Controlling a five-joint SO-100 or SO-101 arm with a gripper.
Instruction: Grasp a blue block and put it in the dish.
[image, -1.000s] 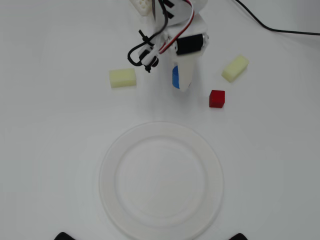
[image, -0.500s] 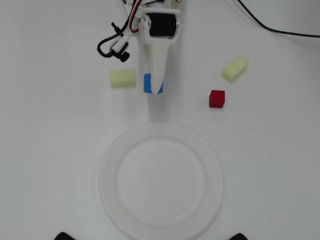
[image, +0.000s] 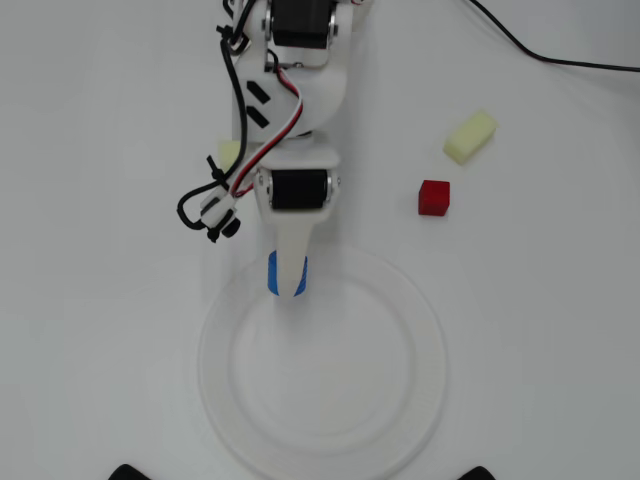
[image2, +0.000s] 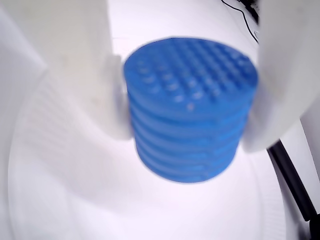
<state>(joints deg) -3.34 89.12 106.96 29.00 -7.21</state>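
One blue block (image2: 190, 110) is squeezed between the two white fingers (image2: 85, 65) of the gripper (image: 287, 280). The wrist view shows it best. A finger presses on each round side of the block, so it cannot slip out, and its bumpy round top faces the camera. It looks like hard, ridged plastic, and the fingers can hold it snugly.

The dish (image: 400, 400) is the big thing to go by here. In the overhead view the block (image: 273, 275) sits over the top edge of the dish, just inside the rim, and most of it hides under the white finger. In the wrist view the white dish (image2: 60, 200) fills the space under the block. I cannot tell if the block is touching the dish or hanging just above it.

The arm (image: 295, 110) reaches down from the top of the overhead view toward the dish. I think the job is nearly done. The block is over the dish now, so the fingers only need to let go. A spot closer to the middle of the dish may be safer, since the block could roll off the rim.

Above the dish and to the right is a red cube (image: 434, 197). Farther up and right of the dish is a pale yellow block (image: 470, 136). Both lie well away from the dish and can be left alone.
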